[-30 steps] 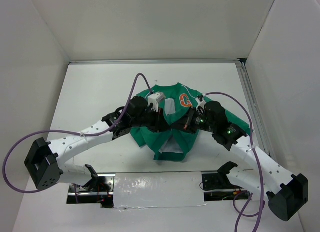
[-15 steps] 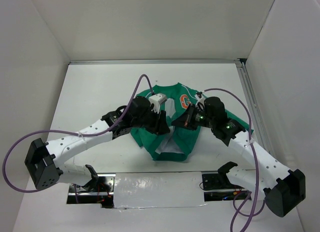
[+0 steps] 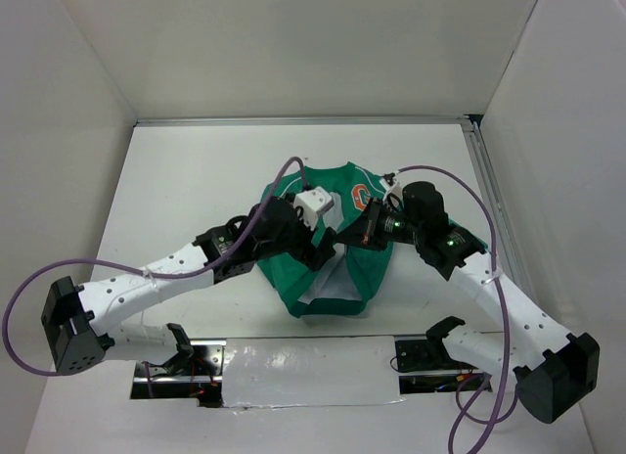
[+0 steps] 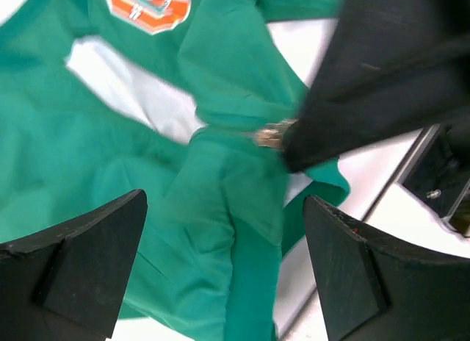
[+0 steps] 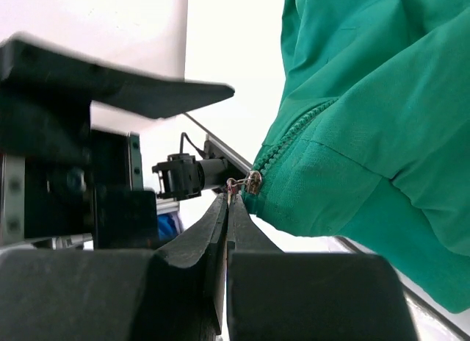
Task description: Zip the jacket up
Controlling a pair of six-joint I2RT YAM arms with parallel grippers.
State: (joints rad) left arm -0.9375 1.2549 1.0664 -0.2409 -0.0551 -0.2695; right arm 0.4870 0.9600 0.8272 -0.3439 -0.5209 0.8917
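Note:
The small green jacket (image 3: 328, 278) lies crumpled mid-table, its orange "G" patch (image 3: 361, 195) up and white lining showing at the open front. My right gripper (image 5: 229, 198) is shut on the metal zip pull (image 5: 252, 183), at the lower end of the zip teeth, and holds the fabric lifted. In the top view it (image 3: 344, 237) reaches in from the right. My left gripper (image 4: 224, 271) hovers open just above the jacket's (image 4: 88, 157) front panel, nothing between its fingers (image 4: 81, 267). From there I see the zip pull (image 4: 272, 135) at the right gripper's black tip (image 4: 382, 76).
A metal rail (image 3: 487, 200) runs along the table's right side and white walls close in the left, back and right. Purple cables (image 3: 279, 175) loop above both arms. A shiny taped strip (image 3: 303, 371) lies between the arm bases at the near edge.
My left gripper has opened wide and let go of the jacket. The right gripper, still pinching the zip pull, has hardly moved, and the jacket's lower part has slid towards the near-left.

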